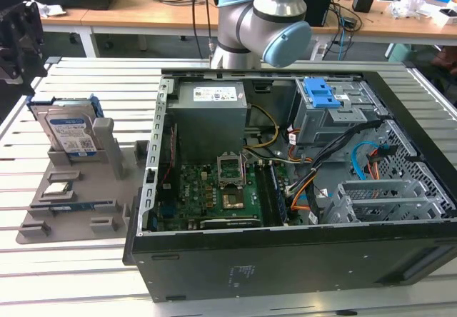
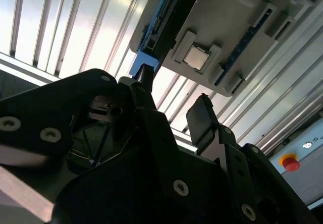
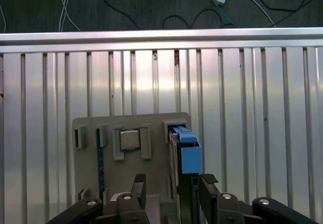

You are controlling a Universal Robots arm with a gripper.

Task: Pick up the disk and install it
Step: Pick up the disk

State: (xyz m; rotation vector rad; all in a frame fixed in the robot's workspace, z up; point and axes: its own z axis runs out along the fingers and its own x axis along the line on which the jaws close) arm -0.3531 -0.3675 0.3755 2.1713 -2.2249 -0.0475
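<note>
Disk [image 1: 70,128] stands upright in the gray holder [image 1: 43,225], not picked up.
Exterior view: disk at 9 o'clock from the computer case [image 1: 285,267]. First wrist view: gripper [image 3: 172,183] hangs just over the disk's blue edge with fingers spread, not touching it and holding nothing.

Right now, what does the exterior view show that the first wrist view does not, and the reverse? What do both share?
Exterior view: the open black computer case with its green motherboard, and the grey-and-blue robot arm. First wrist view: the open black claw, holding nothing, and dark floor with cables. Both: the silver disk in its blue carrier, standing on edge in the grey holder tray, with a small square silver chip.
</note>
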